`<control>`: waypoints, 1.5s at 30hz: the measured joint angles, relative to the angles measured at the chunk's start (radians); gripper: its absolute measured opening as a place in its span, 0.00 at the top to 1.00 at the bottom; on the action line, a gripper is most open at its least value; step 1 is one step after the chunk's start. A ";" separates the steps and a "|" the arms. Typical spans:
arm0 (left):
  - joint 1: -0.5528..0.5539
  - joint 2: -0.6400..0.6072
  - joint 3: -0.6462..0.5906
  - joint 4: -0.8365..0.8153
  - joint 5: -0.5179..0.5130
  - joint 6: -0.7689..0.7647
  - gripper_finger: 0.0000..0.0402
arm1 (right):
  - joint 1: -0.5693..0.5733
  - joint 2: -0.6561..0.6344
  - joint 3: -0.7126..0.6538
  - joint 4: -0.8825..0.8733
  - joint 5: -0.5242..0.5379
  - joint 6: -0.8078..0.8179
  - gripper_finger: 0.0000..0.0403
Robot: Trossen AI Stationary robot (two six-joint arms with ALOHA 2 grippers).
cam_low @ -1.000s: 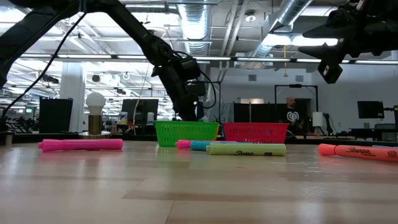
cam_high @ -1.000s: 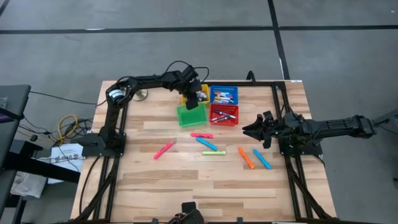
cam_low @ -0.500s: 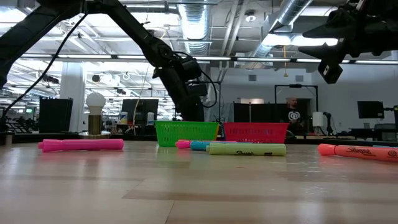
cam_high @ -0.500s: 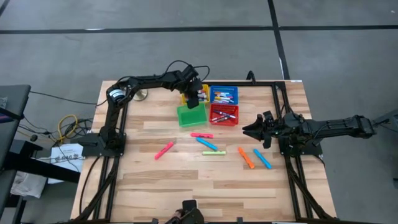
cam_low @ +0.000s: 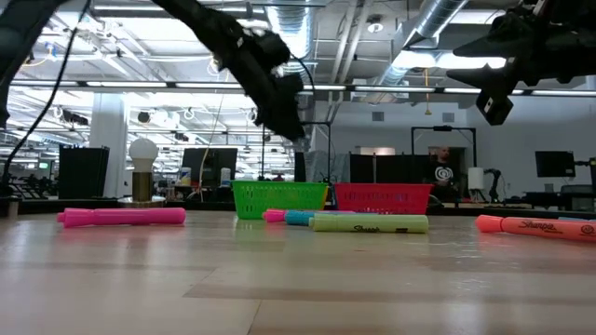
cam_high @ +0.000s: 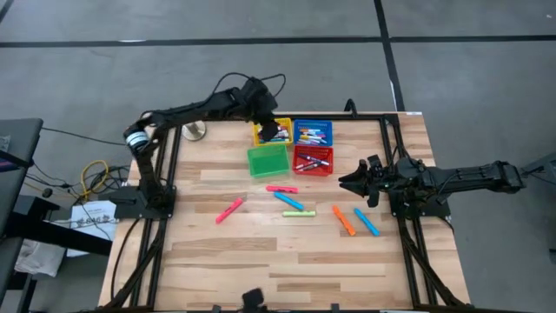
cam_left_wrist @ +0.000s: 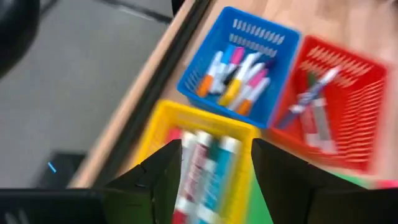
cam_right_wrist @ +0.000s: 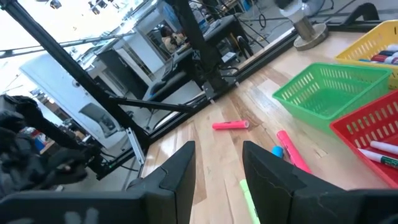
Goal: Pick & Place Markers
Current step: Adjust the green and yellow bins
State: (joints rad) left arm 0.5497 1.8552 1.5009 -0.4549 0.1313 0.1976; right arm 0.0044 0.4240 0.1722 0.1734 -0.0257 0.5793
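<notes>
Four mesh baskets stand at the table's far middle: yellow, blue, green and red. Several markers lie in the yellow basket, the blue basket and the red basket. Loose markers lie flat on the wood: pink, pink, blue, yellow-green, orange and blue. My left gripper hangs open above the yellow basket, with nothing between its fingers. My right gripper waits at the right, open and level.
A small lamp with a round bulb stands at the far left corner. Black frame rails run along both sides of the table. The near end of the wooden top carries no objects.
My left gripper has risen from low at the yellow basket to well above the baskets, drawing slightly toward the table's far edge and tipping less steeply. The loose markers and my right arm have kept still.
</notes>
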 joint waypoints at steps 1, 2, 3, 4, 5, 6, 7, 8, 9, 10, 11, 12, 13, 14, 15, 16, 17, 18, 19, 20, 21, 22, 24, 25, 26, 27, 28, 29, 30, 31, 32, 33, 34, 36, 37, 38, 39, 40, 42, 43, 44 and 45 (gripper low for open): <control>-0.009 -0.023 0.000 -0.035 0.000 -0.053 0.52 | 0.000 0.000 0.000 0.000 0.000 0.000 0.69; -0.020 -0.047 0.000 -0.075 0.000 -0.099 0.53 | 0.000 0.000 0.000 0.000 0.000 0.000 0.69; -0.031 -0.069 0.000 -0.122 0.000 -0.138 0.53 | 0.000 0.000 0.000 0.000 0.000 0.000 0.69; -0.044 -0.089 -0.002 -0.173 -0.005 -0.176 0.53 | 0.000 0.000 0.000 0.000 0.000 0.000 0.69; -0.058 -0.113 -0.014 -0.205 -0.018 -0.219 0.54 | 0.000 0.000 0.000 0.000 0.000 0.000 0.70; -0.072 -0.138 -0.034 -0.233 -0.034 -0.257 0.54 | 0.000 0.000 0.000 0.000 0.000 -0.001 0.70; -0.085 -0.166 -0.064 -0.253 -0.048 -0.293 0.55 | 0.000 0.000 0.000 0.000 0.000 -0.001 0.70; -0.100 -0.192 -0.098 -0.265 -0.067 -0.331 0.55 | 0.000 0.000 0.000 0.000 0.000 -0.001 0.69; -0.113 -0.221 -0.139 -0.270 -0.088 -0.371 0.55 | 0.000 0.000 0.000 0.000 0.000 -0.001 0.69; -0.126 -0.250 -0.184 -0.272 -0.106 -0.408 0.56 | 0.000 0.000 0.000 0.000 0.000 -0.001 0.69; -0.139 -0.280 -0.234 -0.273 -0.119 -0.448 0.56 | 0.000 0.000 0.000 0.000 0.000 -0.001 0.69; -0.149 -0.312 -0.284 -0.273 -0.130 -0.485 0.57 | 0.000 0.000 0.000 0.000 0.000 -0.001 0.70; -0.159 -0.343 -0.334 -0.270 -0.137 -0.518 0.57 | 0.000 0.000 0.000 0.000 0.000 -0.001 0.70; -0.169 -0.374 -0.385 -0.264 -0.145 -0.547 0.57 | 0.000 0.000 0.000 0.000 0.000 -0.001 0.69; -0.175 -0.401 -0.438 -0.252 -0.149 -0.573 0.57 | 0.000 0.000 0.000 0.000 0.000 -0.001 0.69; -0.180 -0.426 -0.488 -0.234 -0.152 -0.597 0.58 | 0.000 0.000 0.000 0.000 0.000 -0.001 0.69; -0.184 -0.451 -0.535 -0.206 -0.155 -0.621 0.58 | 0.000 0.000 0.000 0.000 0.000 -0.001 0.69; -0.184 -0.474 -0.580 -0.173 -0.155 -0.644 0.58 | 0.000 0.000 0.000 0.000 0.000 -0.001 0.70; -0.184 -0.493 -0.623 -0.131 -0.155 -0.663 0.58 | 0.000 0.000 0.000 0.001 0.000 -0.002 0.70; -0.184 -0.509 -0.662 -0.087 -0.155 -0.683 0.58 | 0.000 0.000 0.000 0.002 0.000 -0.001 0.69; -0.184 -0.518 -0.698 -0.050 -0.155 -0.699 0.58 | 0.000 0.000 0.000 0.002 0.000 -0.001 0.69; -0.183 -0.525 -0.732 -0.009 -0.155 -0.704 0.58 | 0.000 0.000 0.000 0.002 0.000 -0.001 0.69; -0.177 -0.526 -0.783 0.067 -0.154 -0.728 0.59 | 0.000 0.000 0.000 0.002 0.000 0.006 0.70; -0.176 -0.523 -0.801 0.100 -0.148 -0.741 0.59 | 0.000 0.000 0.000 0.002 0.000 0.012 0.70; -0.176 -0.514 -0.815 0.129 -0.143 -0.752 0.59 | 0.000 0.000 0.000 0.002 0.000 0.018 0.70; -0.176 -0.504 -0.826 0.149 -0.141 -0.755 0.60 | 0.000 0.000 0.000 0.002 0.000 0.021 0.69; -0.176 -0.493 -0.832 0.160 -0.138 -0.756 0.60 | 0.000 0.000 0.000 0.002 0.000 0.023 0.69; -0.177 -0.481 -0.832 0.169 -0.138 -0.756 0.60 | 0.000 0.000 0.000 0.002 0.000 0.023 0.69; -0.176 -0.468 -0.832 0.188 -0.136 -0.756 0.60 | 0.000 0.000 0.000 0.002 0.000 0.023 0.69; -0.176 -0.457 -0.831 0.201 -0.136 -0.755 0.60 | 0.000 0.000 0.000 0.004 0.000 0.023 0.70; -0.176 -0.445 -0.831 0.208 -0.136 -0.751 0.60 | 0.000 0.000 0.000 0.007 0.000 0.023 0.70; -0.176 -0.430 -0.831 0.216 -0.138 -0.747 0.60 | 0.000 0.000 0.000 0.009 0.000 0.023 0.70; -0.176 -0.415 -0.831 0.225 -0.138 -0.739 0.60 | 0.000 0.000 0.000 0.011 0.000 0.023 0.69; -0.176 -0.389 -0.831 0.251 -0.138 -0.729 0.60 | 0.000 0.000 0.000 0.016 0.000 0.024 0.69; -0.173 -0.377 -0.831 0.260 -0.137 -0.728 0.60 | 0.000 0.000 0.000 0.016 0.000 0.024 0.69; -0.168 -0.365 -0.831 0.264 -0.136 -0.727 0.60 | 0.000 0.000 0.000 0.019 0.000 0.025 0.70; -0.162 -0.355 -0.831 0.265 -0.136 -0.726 0.60 | 0.000 0.000 0.000 0.021 0.000 0.029 0.70; -0.156 -0.346 -0.831 0.273 -0.138 -0.727 0.61 | 0.000 0.000 0.000 0.022 0.000 0.032 0.69; -0.142 -0.336 -0.831 0.296 -0.135 -0.726 0.61 | 0.000 0.000 0.000 0.022 0.000 0.037 0.69; -0.135 -0.335 -0.831 0.308 -0.129 -0.726 0.61 | 0.000 0.000 0.000 0.021 0.000 0.041 0.69; -0.128 -0.333 -0.831 0.324 -0.123 -0.726 0.62 | 0.000 0.000 0.000 0.021 -0.001 0.042 0.70; -0.121 -0.333 -0.831 0.340 -0.120 -0.726 0.62 | 0.000 0.000 0.000 0.021 0.000 0.042 0.70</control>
State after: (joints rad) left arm 0.4289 1.5223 0.6701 -0.1153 0.0110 -0.5285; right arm 0.0044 0.4238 0.1722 0.1947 -0.0261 0.6216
